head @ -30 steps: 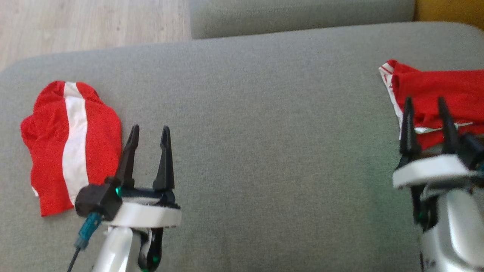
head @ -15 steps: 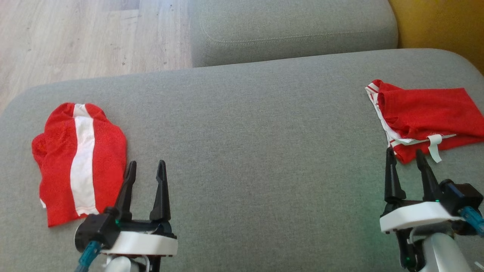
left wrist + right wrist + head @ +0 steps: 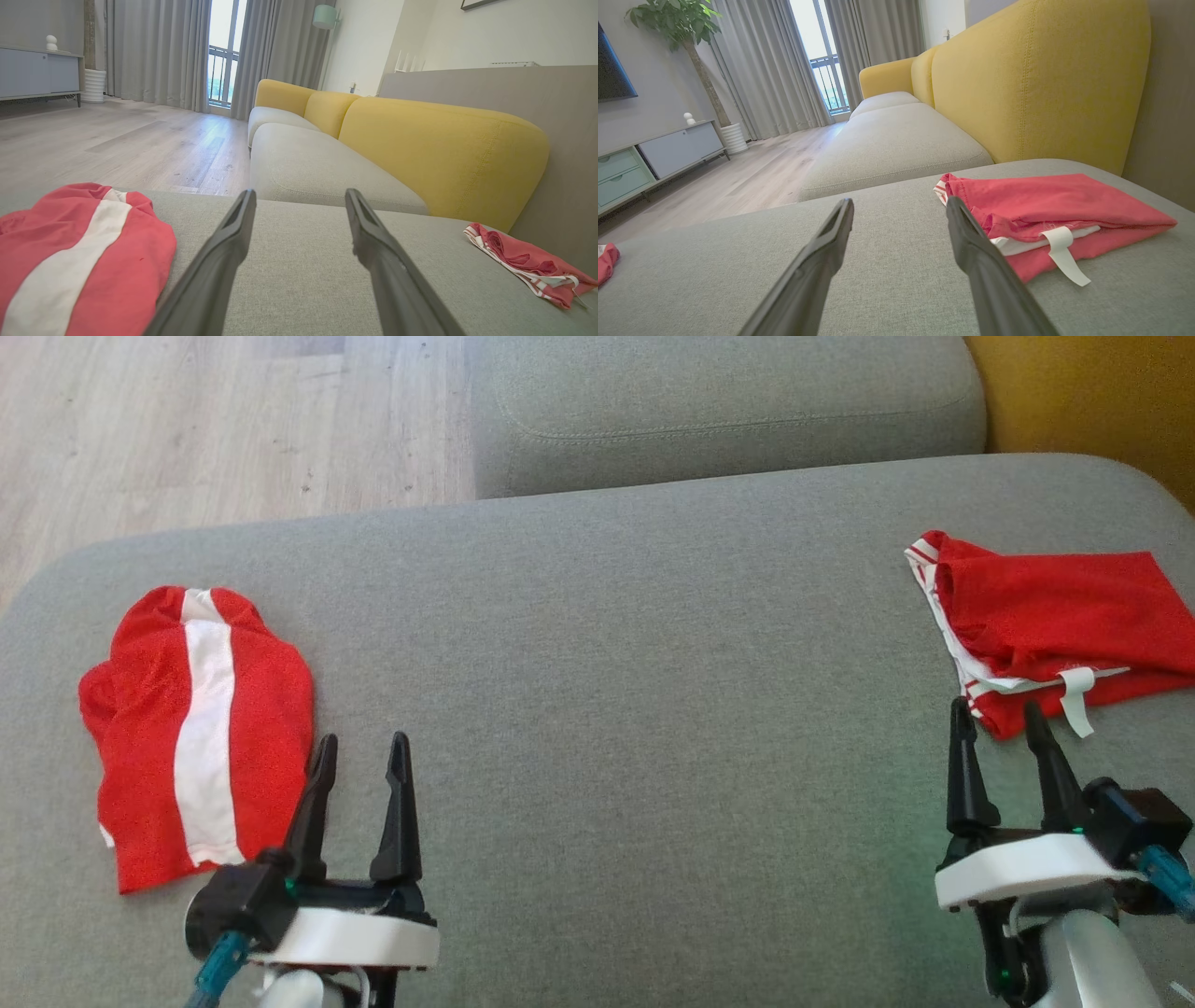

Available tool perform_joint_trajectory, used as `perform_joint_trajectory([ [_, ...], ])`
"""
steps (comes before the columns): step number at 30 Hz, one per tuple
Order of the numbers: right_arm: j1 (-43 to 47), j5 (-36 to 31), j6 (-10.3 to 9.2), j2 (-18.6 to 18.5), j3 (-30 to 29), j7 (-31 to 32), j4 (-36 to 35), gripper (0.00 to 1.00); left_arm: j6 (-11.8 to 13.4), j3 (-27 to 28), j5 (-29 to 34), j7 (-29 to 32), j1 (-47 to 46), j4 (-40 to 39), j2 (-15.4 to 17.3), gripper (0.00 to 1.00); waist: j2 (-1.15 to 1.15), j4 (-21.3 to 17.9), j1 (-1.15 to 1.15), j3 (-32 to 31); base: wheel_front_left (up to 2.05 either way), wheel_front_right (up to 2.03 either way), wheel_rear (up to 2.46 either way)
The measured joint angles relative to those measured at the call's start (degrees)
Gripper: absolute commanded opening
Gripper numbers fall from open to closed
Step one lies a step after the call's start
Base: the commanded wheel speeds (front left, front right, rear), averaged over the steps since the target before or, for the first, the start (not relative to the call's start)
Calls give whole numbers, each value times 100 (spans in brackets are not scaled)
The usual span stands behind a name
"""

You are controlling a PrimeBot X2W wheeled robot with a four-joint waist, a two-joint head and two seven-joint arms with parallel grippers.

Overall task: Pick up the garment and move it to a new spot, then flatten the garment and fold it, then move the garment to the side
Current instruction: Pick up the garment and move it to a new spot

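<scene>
A crumpled red garment with a broad white stripe (image 3: 196,728) (image 3: 70,261) lies at the left of the grey sofa cushion (image 3: 616,691). Just right of it my left gripper (image 3: 361,753) (image 3: 299,198) stands open and empty, apart from the cloth. A folded red garment with white trim and a white label (image 3: 1055,625) (image 3: 1045,214) (image 3: 528,266) rests at the cushion's right end. My right gripper (image 3: 996,714) (image 3: 899,205) is open and empty, its fingertips just short of that garment's near corner.
Wooden floor (image 3: 187,420) lies beyond the cushion's far left edge. A second grey cushion (image 3: 728,401) sits behind, with a yellow backrest (image 3: 1092,392) (image 3: 1041,84) to the right. The cushion's middle is bare fabric.
Over the second the head camera tilted, shifting the whole picture down. Both grippers drew back toward me; the right one now stands clear of the folded garment. Little changed in the last half second.
</scene>
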Motion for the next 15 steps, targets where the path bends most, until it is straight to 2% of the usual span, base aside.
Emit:
perform_joint_trajectory([
  [8, 1, 99, 0, 0, 155, -1, -87, 100, 21, -5, 0, 0, -2, 0, 0, 100, 0, 173, 0, 5, 0, 0, 0],
  [15, 3, 211, 0, 1, 522, -10, -102, 100, 30, 32, 0, 0, -2, 10, 0, 100, 0, 544, 0, -43, 0, 0, 0],
])
